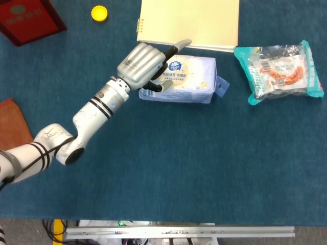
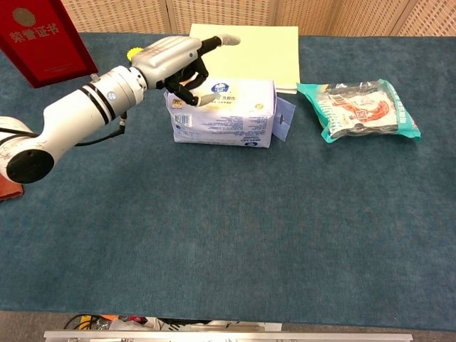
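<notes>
- Head view: left robot hand (image 1: 144,65) rests over the left end of the pale-blue soft tissue pack (image 1: 186,80), one finger stretched out, the rest curled onto the pack's top; it touches rather than clearly grips.
- Pack lies just below the cream spiral notebook (image 1: 189,21), apart from the teal snack bag (image 1: 279,70).
- Blue bench (image 1: 179,163) is open in front.

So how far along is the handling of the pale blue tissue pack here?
Done: the left hand has reached the pale blue tissue pack. In hand: curled fingers sit over its left end, one pointing out straight. Left: no firm grip visible; the pack lies on the blue table cloth.
</notes>
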`<state>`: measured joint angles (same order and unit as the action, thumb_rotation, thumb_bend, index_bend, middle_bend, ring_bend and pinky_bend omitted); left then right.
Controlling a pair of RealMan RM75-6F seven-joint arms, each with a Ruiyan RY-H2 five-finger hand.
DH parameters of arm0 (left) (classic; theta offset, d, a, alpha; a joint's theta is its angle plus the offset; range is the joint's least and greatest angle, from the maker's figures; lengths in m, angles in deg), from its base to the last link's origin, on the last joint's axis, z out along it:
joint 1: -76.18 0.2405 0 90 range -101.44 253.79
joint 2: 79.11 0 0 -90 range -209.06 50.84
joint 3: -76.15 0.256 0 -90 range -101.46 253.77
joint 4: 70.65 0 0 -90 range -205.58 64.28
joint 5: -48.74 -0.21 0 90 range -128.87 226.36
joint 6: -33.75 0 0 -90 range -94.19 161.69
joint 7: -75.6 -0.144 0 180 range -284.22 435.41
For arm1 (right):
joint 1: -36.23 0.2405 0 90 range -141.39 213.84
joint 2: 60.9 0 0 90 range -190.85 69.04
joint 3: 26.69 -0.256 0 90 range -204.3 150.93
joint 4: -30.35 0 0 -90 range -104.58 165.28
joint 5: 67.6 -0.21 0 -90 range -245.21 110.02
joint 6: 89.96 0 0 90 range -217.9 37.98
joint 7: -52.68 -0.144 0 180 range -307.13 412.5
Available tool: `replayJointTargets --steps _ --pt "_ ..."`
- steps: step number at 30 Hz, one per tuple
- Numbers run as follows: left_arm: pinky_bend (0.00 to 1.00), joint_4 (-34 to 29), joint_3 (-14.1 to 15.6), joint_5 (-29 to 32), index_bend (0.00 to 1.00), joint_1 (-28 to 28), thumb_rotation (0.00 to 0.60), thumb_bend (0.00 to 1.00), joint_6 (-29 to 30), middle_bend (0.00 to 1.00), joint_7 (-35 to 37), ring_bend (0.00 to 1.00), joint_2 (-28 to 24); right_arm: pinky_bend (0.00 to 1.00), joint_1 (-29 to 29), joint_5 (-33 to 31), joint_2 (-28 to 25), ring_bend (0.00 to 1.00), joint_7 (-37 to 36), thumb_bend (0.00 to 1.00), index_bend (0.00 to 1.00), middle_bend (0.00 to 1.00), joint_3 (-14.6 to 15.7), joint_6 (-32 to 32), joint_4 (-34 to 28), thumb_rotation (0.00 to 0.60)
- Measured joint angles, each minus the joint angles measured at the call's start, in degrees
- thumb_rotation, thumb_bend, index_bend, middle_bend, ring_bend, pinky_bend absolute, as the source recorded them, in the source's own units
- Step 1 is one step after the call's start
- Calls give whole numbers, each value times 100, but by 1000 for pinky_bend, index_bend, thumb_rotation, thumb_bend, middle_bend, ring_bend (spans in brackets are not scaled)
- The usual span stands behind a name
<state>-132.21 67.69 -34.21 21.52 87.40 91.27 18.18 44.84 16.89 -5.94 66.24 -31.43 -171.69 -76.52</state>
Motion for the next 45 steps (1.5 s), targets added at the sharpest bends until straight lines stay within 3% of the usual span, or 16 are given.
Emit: replayJointTargets --steps 10,14,25,30,45 --pt "804 -195 -209 461 0 128 600 292 -63 845 -568 871 0 246 8 22 20 183 -50 363 357 299 4 18 41 600" --pt "804 -270 -236 527 0 193 600 329 -49 838 -614 863 -55 246 8 35 34 183 -44 363 356 299 12 22 35 600" --pt "804 -458 -223 529 0 278 600 313 -68 812 -598 840 -193 246 -13 68 32 183 -28 363 356 299 20 -17 2 600" --pt "804 -526 -183 507 0 274 600 198 -151 806 -632 834 -211 246 -34 67 24 183 -33 363 357 299 23 -39 2 600" --pt "804 -666 -158 562 0 269 600 168 -283 806 -878 834 -241 246 -54 66 20 183 -75 363 357 299 20 -60 30 600"
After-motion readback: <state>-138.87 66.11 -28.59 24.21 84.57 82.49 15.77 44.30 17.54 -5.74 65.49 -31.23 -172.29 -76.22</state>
